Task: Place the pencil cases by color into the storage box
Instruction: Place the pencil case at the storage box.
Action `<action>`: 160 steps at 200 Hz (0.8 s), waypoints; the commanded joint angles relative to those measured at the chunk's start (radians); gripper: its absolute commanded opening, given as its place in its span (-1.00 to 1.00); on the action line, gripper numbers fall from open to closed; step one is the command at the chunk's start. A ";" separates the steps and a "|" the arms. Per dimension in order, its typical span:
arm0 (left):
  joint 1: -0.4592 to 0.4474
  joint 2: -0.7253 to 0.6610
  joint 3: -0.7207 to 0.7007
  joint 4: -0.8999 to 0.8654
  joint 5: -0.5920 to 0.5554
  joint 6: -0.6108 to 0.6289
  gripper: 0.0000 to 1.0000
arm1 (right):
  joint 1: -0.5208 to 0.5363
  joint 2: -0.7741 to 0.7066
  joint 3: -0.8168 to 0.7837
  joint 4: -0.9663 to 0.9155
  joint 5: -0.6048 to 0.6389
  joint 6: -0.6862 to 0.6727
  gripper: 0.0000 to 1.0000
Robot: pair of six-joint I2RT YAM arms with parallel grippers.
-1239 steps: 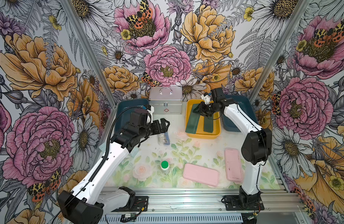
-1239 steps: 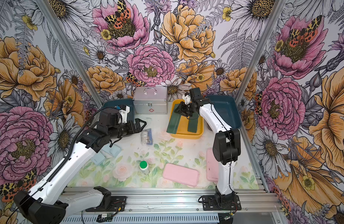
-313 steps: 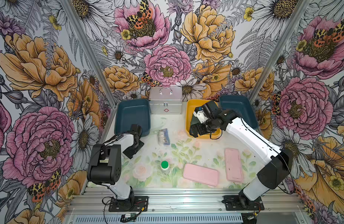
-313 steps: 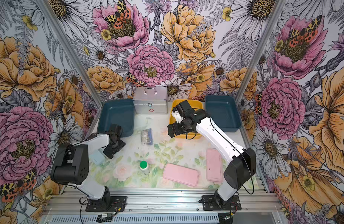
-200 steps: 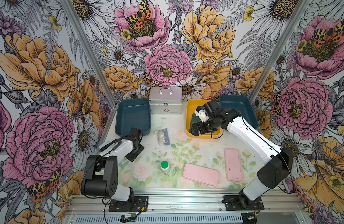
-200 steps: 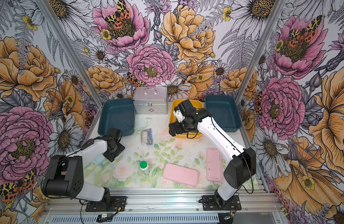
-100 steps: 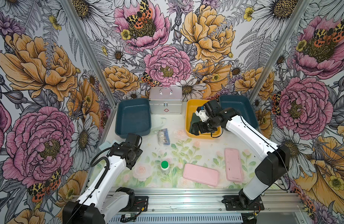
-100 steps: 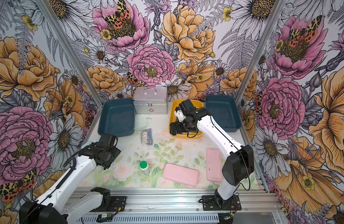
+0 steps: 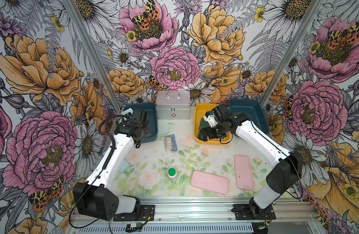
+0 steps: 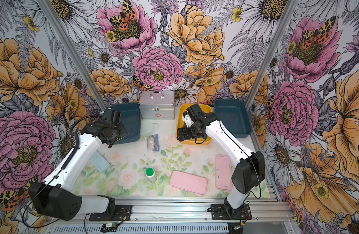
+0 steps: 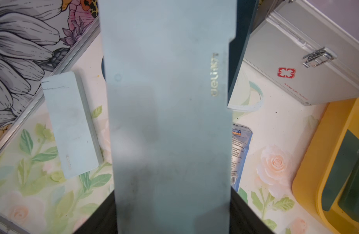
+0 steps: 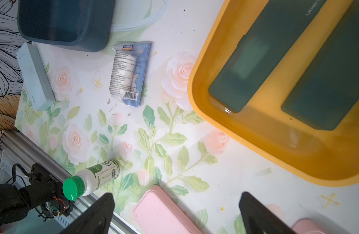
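The left hand [image 9: 135, 119] hangs over the dark blue bin [image 9: 152, 129] at the back of the counter [image 9: 215, 154] in a top view, clamped on a pale blue case [image 9: 128, 111] whose end just shows past it. A second pale blue case [image 9: 124, 166] lies on the counter beside that arm, and two pink cases [image 9: 209, 182] lie near the front. The right hand [image 9: 205, 134] hovers at the near rim of the yellow bin [image 9: 196, 121], where the dark green cases [image 9: 202, 122] lie. The left wrist view is filled down the middle by the pale blue case [image 11: 168, 121], with the bin's edge just behind it. The right wrist view shows the fingers [image 12: 97, 214] spread wide and empty, with both green cases flat in the yellow bin. The step in hand looks like the blue drop: the left hand needs to lower into the bin and let go, while the right hand is free to go for a pink case
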 commanded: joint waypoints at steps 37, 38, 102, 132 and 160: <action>0.104 0.268 0.207 -0.008 0.055 0.402 0.24 | -0.013 0.041 0.062 0.014 0.008 0.060 0.99; 0.107 0.273 0.211 -0.008 0.057 0.403 0.24 | -0.014 0.041 0.063 0.014 0.008 0.062 0.99; 0.188 0.598 0.475 -0.008 0.165 0.527 0.27 | -0.048 0.091 0.117 -0.009 0.009 0.092 0.99; 0.196 0.718 0.563 -0.008 0.162 0.508 0.26 | -0.064 0.124 0.148 -0.009 0.000 0.081 0.99; 0.175 0.811 0.634 -0.008 0.162 0.516 0.27 | -0.077 0.161 0.181 -0.018 -0.005 0.081 0.99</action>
